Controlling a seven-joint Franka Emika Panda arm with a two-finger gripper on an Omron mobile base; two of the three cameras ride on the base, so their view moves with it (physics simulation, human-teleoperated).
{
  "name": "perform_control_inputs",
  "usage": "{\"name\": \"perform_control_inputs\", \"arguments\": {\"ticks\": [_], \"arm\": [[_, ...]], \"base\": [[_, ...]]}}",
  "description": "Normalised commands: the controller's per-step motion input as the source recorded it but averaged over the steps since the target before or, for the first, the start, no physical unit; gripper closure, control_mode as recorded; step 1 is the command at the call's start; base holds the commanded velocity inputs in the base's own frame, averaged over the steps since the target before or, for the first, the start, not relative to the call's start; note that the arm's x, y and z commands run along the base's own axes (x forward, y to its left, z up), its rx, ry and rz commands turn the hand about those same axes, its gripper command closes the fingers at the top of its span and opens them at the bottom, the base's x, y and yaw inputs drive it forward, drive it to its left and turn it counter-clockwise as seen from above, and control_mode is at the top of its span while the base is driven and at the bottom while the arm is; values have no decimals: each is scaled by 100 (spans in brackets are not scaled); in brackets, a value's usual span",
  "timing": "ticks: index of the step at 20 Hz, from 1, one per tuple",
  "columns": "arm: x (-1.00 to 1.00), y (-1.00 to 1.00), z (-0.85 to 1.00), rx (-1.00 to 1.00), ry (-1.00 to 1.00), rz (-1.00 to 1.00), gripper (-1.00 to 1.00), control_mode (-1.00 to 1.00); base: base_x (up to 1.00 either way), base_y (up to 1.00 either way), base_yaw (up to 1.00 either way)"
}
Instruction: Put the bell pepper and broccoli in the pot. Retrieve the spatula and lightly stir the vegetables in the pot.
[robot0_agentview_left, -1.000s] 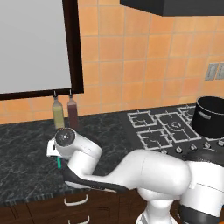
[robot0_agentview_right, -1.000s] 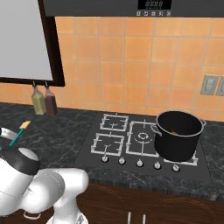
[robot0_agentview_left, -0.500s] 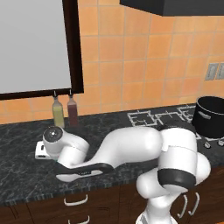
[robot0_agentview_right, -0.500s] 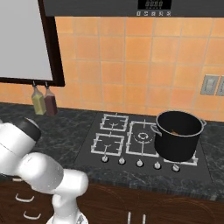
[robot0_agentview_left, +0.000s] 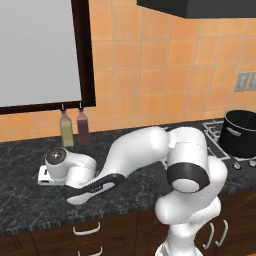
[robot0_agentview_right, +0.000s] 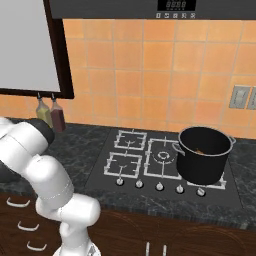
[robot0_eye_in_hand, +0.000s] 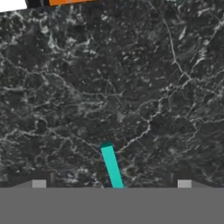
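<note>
The spatula's teal handle (robot0_eye_in_hand: 111, 168) lies on the dark marble counter (robot0_eye_in_hand: 131, 87), running up from the bottom edge of the hand view. My gripper (robot0_eye_in_hand: 111, 183) hangs over it, open, with one fingertip on each side and well apart from the handle. In the left base view the hand (robot0_agentview_left: 46, 175) sits low over the counter's left part, with the arm stretched across to it. The black pot (robot0_agentview_right: 202, 155) stands on the stove's right front burner, far to the right, also seen as the pot (robot0_agentview_left: 242, 132). A small orange speck inside it looks like the bell pepper (robot0_agentview_right: 199, 149). The broccoli is hidden.
Two bottles (robot0_agentview_left: 66, 129) (robot0_agentview_left: 82, 126) stand against the wall under the dark window frame, just behind the hand. The stove (robot0_agentview_right: 145, 160) with its knobs lies between hand and pot. The counter's front edge and drawers (robot0_agentview_left: 85, 230) are below.
The arm has swung left and lower over the counter, bringing the hand down above the spatula. The pot has not moved and the jaws stay wide.
</note>
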Motion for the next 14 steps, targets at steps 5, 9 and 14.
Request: {"name": "perform_control_inputs", "arguments": {"ticks": [5, 9, 14], "arm": [[2, 0, -37, 0, 0, 1, -100, -100], [22, 0, -23, 0, 0, 1, -100, -100], [29, 0, -19, 0, 0, 0, -100, -100]], "base": [[0, 0, 0], [0, 0, 0], [0, 0, 0]]}}
